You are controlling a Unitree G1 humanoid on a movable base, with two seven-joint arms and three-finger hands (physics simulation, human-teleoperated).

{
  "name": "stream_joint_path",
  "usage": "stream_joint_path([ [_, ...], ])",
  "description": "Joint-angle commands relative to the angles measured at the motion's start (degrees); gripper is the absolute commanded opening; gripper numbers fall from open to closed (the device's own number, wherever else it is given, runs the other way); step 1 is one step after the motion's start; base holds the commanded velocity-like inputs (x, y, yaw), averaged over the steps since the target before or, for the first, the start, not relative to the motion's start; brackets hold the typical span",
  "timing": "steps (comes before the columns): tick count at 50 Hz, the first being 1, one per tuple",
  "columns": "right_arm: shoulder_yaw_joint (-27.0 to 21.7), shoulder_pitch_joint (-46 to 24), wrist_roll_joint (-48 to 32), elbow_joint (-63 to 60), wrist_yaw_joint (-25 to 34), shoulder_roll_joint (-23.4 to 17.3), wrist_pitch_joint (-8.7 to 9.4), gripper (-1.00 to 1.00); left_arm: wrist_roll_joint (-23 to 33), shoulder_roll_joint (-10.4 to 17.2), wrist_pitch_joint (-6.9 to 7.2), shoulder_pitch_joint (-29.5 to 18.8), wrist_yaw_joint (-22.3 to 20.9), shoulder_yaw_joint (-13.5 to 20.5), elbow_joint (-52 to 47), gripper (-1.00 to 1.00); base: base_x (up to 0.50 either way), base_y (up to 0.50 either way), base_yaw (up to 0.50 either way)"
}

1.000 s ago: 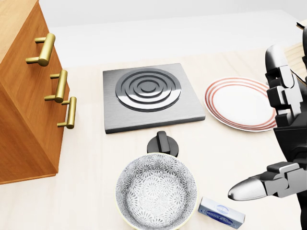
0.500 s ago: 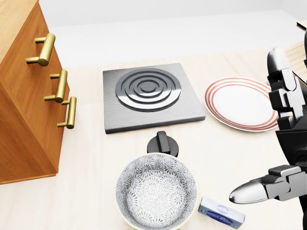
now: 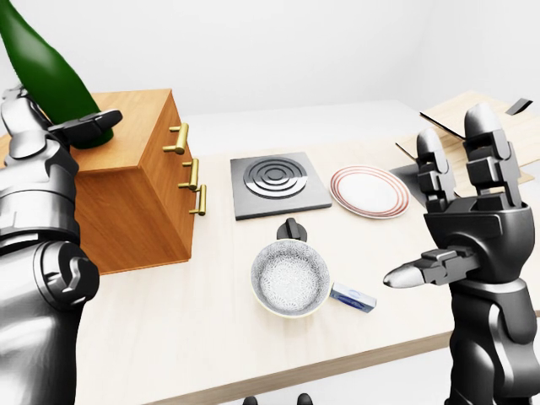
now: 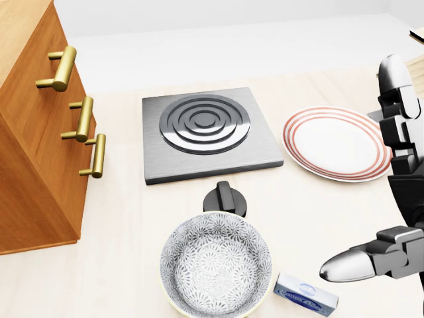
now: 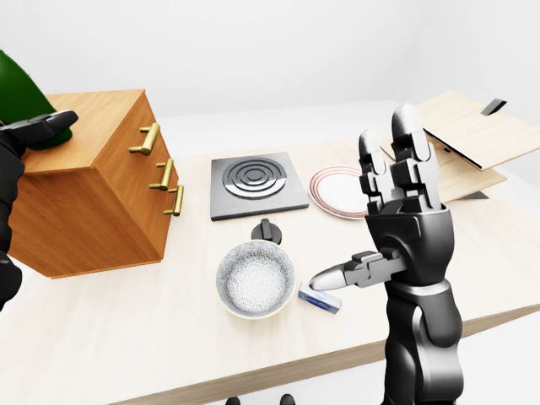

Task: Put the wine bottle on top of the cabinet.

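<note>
Holding its fingers spread, the right hand stands upright at the right of the right-eye view, palm turned toward the table; the thumb points left, the other fingers point up, and it grasps nothing. Its forearm rises straight from the bottom edge of the view. Just beside the thumb tip, lower on the table, lies a small blue box, and next to it sits the patterned bowl — the two are close, but I cannot tell if they touch.

At the left of the left-eye view the left hand is raised high and its fingers close around the lower part of the wine bottle. The bottle is green, tilted with its top leaning left, and its upper part goes out of the view. Its base is over the top of the cabinet, near the left part; whether it rests there is hidden by the fingers.

Farther up the table stand a black knob, the square burner plate and the red-rimmed plate — all apart from both hands.
</note>
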Motion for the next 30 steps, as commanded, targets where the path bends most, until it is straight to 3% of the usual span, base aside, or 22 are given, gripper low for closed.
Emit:
stream_joint_path([
  [1, 0.2, -0.2, 0.0, -0.4, -0.3, -0.1, 0.0, 1.0, -0.4, -0.5, 0.0, 1.8, 0.2, -0.4, 1.9, 1.0, 0.0, 0.0, 0.0],
  [30, 0.1, -0.4, 0.3, -0.1, -0.2, -0.1, 0.0, 1.0, -0.3, 0.9, 0.0, 1.2, -0.1, -0.7, 1.3, 1.0, 0.0, 0.0, 0.0],
])
